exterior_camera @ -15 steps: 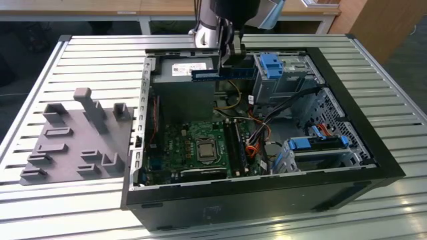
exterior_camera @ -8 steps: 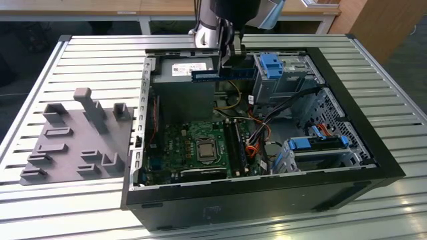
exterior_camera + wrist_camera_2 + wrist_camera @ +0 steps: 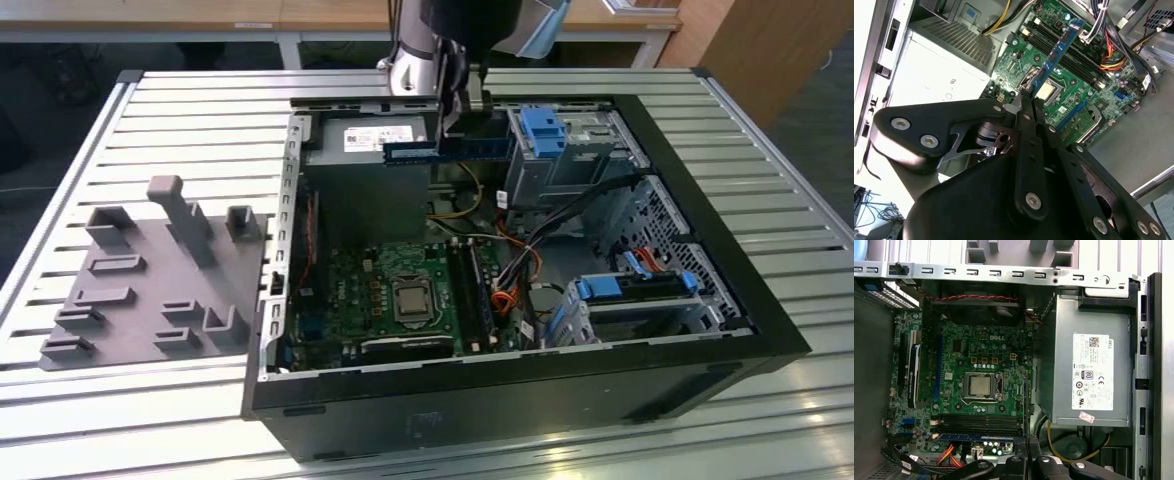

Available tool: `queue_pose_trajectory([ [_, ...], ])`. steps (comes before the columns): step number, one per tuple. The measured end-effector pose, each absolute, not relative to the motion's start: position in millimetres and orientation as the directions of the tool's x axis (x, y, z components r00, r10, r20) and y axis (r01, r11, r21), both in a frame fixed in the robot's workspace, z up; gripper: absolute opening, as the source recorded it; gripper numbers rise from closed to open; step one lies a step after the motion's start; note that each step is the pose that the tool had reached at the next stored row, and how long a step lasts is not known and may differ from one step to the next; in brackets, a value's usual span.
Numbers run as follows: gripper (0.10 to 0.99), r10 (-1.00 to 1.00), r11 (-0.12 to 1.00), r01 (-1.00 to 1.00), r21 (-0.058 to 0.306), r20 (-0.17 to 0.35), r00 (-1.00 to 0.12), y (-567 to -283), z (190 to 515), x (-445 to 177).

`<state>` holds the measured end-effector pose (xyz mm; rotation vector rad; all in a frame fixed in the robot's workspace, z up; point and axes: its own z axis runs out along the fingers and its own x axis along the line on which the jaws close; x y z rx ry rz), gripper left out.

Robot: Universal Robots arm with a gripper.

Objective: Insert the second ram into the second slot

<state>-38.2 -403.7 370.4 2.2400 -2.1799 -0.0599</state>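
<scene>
My pincer (image 3: 461,128) is clenched on the second ram (image 3: 411,152). In the exterior view the stick hangs level in the air above the open case (image 3: 534,400), over the edge of the power supply (image 3: 367,140) and just beside a blue drive clip (image 3: 541,130). It is well above the motherboard (image 3: 387,290) and touches no slot. In the second wrist view my fingertips (image 3: 1026,102) meet on the stick (image 3: 1056,50), which runs out over the board (image 3: 1079,85) past the processor (image 3: 1045,91). In the first wrist view I see the ram edge-on (image 3: 1025,405), a thin dark line crossing the slots (image 3: 979,421) (a blue stick (image 3: 976,436) already lies along that row, on the side nearest the orange cables (image 3: 949,456)).
</scene>
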Motion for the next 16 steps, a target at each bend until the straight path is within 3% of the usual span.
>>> queue_pose_trajectory([
  [16, 0.137, -1.000, -0.027, -0.999, 0.038, -0.017, 0.027, -407.5, 370.3, -38.2],
])
